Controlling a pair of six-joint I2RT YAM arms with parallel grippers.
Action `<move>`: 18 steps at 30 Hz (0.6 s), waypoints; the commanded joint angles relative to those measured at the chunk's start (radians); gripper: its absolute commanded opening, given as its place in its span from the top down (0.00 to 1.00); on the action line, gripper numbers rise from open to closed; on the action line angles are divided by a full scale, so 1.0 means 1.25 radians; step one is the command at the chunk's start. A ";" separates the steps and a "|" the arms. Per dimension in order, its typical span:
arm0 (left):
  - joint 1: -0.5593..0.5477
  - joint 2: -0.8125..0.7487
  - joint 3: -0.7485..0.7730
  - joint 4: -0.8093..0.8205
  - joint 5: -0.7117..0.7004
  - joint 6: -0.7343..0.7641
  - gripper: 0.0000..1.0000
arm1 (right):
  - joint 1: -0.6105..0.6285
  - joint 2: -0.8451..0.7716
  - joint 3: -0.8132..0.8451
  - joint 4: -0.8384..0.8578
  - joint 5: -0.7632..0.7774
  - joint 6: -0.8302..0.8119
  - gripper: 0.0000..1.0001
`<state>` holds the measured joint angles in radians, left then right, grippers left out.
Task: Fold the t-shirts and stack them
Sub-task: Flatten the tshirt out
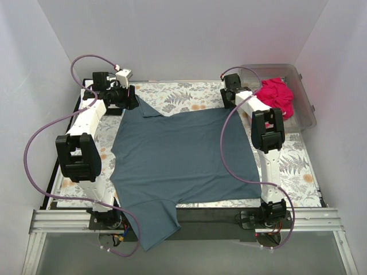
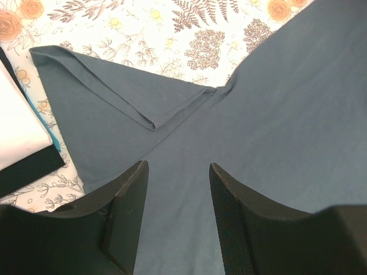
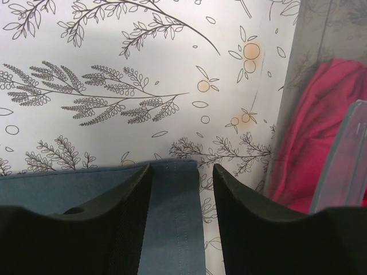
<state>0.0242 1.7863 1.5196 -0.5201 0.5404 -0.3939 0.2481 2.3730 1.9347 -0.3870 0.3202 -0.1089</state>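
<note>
The dark slate-blue t-shirt (image 1: 183, 154) lies spread flat on the floral cloth, with one sleeve (image 1: 152, 223) hanging over the near edge. My left gripper (image 2: 178, 166) is open high above its far left part, close to the folded-over sleeve (image 2: 114, 86). My right gripper (image 3: 182, 167) is open over the shirt's far right hem corner (image 3: 178, 200), which lies flat between the fingers. The magenta-pink t-shirt (image 1: 278, 94) sits crumpled in the clear bin. A folded white t-shirt (image 2: 17, 126) lies on a folded black t-shirt (image 2: 28, 169) at the left edge of the left wrist view.
The clear plastic bin (image 1: 304, 114) stands at the far right corner, and its wall (image 3: 344, 154) is close to my right gripper. The floral cloth (image 1: 298, 166) covers the table. White walls enclose the sides and back.
</note>
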 commanded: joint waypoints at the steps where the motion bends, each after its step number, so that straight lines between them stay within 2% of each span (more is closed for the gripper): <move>1: 0.000 -0.010 -0.006 0.016 0.012 -0.004 0.54 | -0.002 0.025 0.006 0.009 0.033 0.026 0.46; 4: 0.000 -0.004 -0.004 0.020 0.009 -0.003 0.54 | -0.002 0.022 0.005 0.008 0.014 0.027 0.49; 6: -0.001 0.010 0.009 0.025 -0.004 -0.009 0.54 | -0.007 0.022 0.002 -0.008 -0.022 0.044 0.56; 10: -0.001 0.047 0.065 0.030 0.005 -0.024 0.54 | -0.036 0.042 0.032 -0.111 -0.118 0.156 0.55; 14: -0.001 0.049 0.079 0.033 0.003 -0.030 0.54 | -0.054 0.054 0.005 -0.128 -0.151 0.178 0.56; 16: -0.002 0.049 0.074 0.036 -0.003 -0.030 0.54 | -0.055 0.064 0.011 -0.137 -0.195 0.178 0.69; 18: -0.001 0.061 0.075 0.039 -0.010 -0.030 0.54 | -0.054 0.070 0.023 -0.142 -0.203 0.177 0.75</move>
<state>0.0238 1.8744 1.5803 -0.4896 0.5377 -0.4274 0.1928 2.3833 1.9602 -0.4374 0.1280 0.0868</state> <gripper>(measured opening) 0.459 0.315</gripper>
